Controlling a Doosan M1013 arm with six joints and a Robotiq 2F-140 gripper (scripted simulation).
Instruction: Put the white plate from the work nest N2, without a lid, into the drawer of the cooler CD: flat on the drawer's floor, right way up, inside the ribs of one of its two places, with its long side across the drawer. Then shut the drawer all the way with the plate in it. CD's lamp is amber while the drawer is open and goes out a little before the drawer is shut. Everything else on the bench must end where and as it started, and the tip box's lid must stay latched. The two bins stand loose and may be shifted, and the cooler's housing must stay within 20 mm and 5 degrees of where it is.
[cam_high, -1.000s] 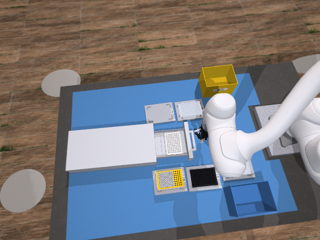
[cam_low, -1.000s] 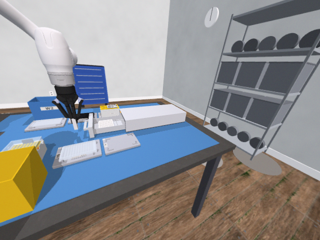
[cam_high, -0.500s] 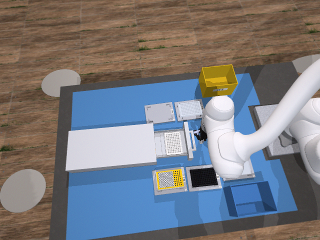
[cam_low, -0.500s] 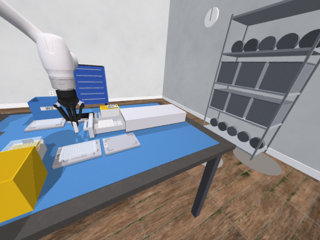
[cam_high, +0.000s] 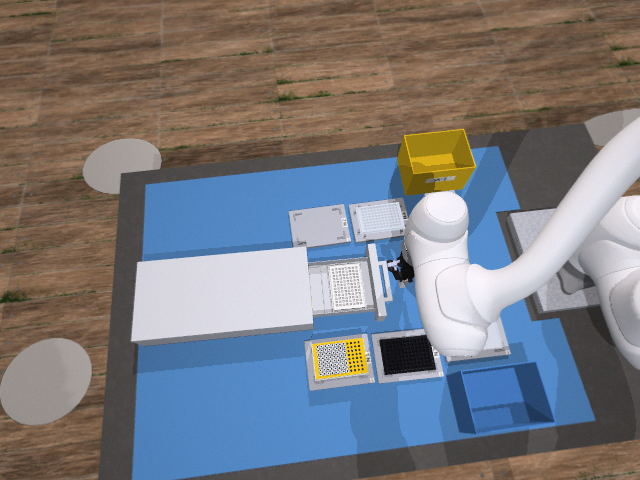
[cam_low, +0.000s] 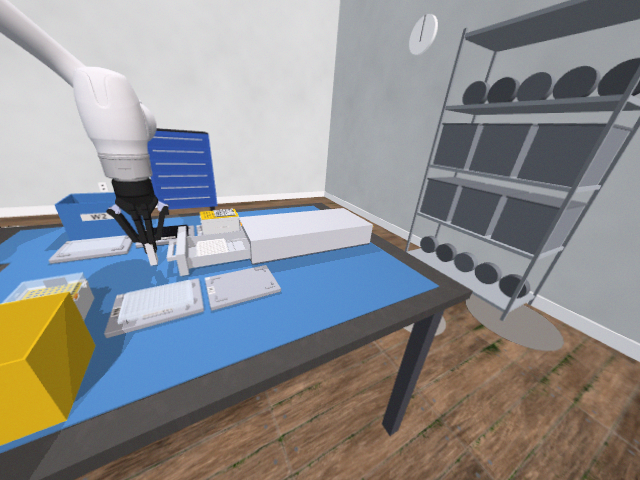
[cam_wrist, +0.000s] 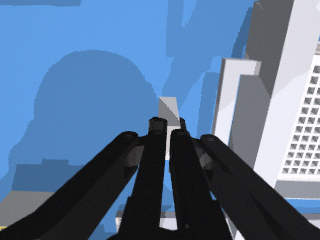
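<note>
A yellow bin stood nearest on the blue worktop, beside a clear-welled plate in its nest. Past these, the arm's tool hung fingertips-down, clenched on nothing, just in front of the drawer's handle. With its fingers pinched together it appeared to be set as a blunt pusher for the drawer front, not a grasper. The white plate already lay flat in the open drawer, in the place nearer the handle, long side across. The drawer still stood pulled out from the cooler's long white housing behind. The closing push seemed the only step left.
</note>
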